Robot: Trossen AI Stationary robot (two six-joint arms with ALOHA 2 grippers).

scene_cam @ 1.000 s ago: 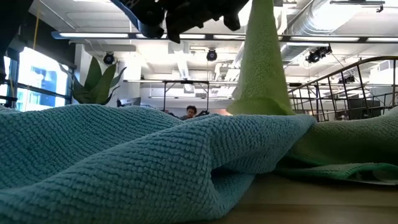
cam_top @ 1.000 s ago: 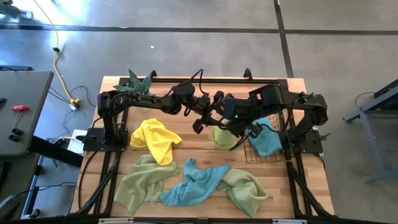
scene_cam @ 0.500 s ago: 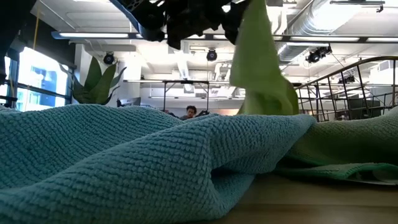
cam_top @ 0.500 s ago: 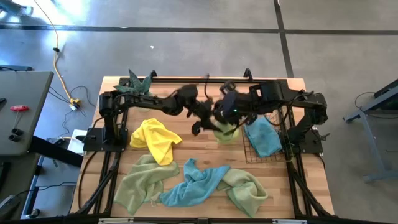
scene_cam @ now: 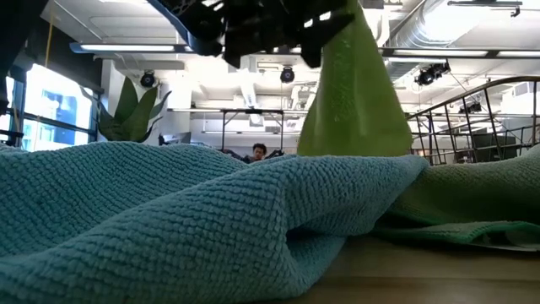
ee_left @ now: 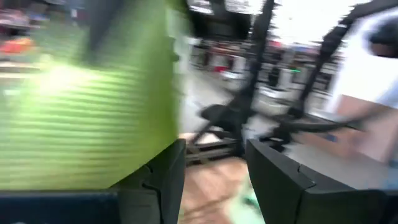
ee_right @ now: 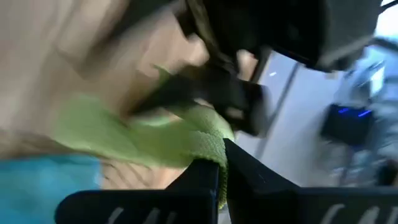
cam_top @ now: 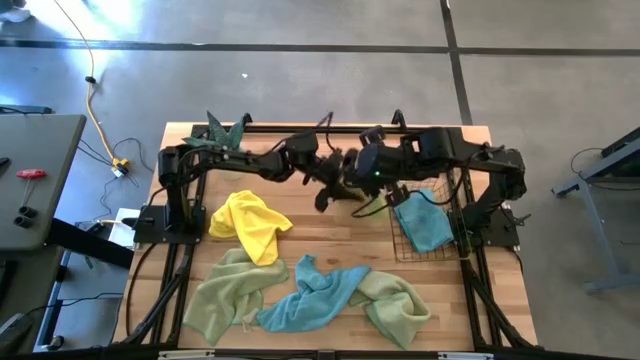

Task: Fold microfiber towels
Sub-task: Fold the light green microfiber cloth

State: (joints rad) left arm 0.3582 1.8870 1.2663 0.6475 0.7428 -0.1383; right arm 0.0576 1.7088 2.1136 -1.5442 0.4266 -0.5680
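Your right gripper (ee_right: 219,176) is clamped on an edge of the lime green towel (scene_cam: 350,101), which hangs in the air above the middle of the surface (cam_top: 330,232); from table height you see it draped down as a broad cone, its lower edge hidden behind the light blue towel (scene_cam: 169,219) lying close to that camera. Your left gripper (ee_left: 214,180) sits just beside the right one over the back centre of the surface, fingers spread apart with nothing between them, the lime green cloth filling the space next to it.

From above, the rest of your towels lie like this: the yellow towel (cam_top: 250,223) is crumpled toward the left side, a pale green towel (cam_top: 225,297) sprawls at the front left, the light blue one runs across the front centre and overlaps another pale green towel (cam_top: 397,303) at the front right. A second blue towel (cam_top: 425,222) lies in the wire basket (cam_top: 399,245) on the right
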